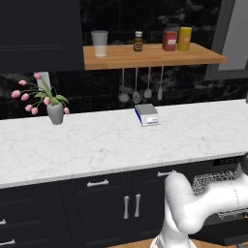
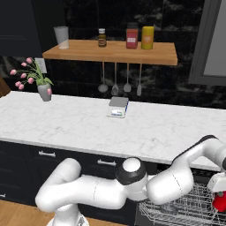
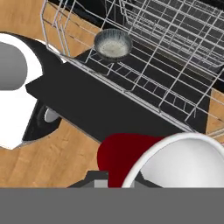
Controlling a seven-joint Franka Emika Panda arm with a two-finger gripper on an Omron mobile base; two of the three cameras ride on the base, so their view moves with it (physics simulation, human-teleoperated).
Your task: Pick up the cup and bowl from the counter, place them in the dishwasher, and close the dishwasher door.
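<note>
Left base view is showing the counter (image 1: 111, 143) stretching across the middle, with the dishwasher (image 1: 227, 193) standing open at about 4 o'clock and its wire rack (image 1: 215, 186) poking out beside the arm (image 1: 193, 208). In the right base view the arm is bending low from 7 o'clock toward 4 o'clock, reaching over the rack. At its end, the gripper (image 2: 218, 194) is hanging at the far right edge above the rack with a red cup (image 2: 219, 201) at its tip; whether the fingers are actually clamping the cup I cannot tell.

Hand view is looking down on the dishwasher door (image 3: 100, 109), lying open and flat as a dark panel. The rack is sitting beyond the door toward 1 o'clock. A small grey bowl (image 3: 113, 43) is resting in the rack at 12 o'clock. The cup, red outside and white inside, is filling the 5 o'clock corner, close to the camera.

On the counter a vase of pink flowers (image 1: 48, 104) is standing at 9 o'clock.
</note>
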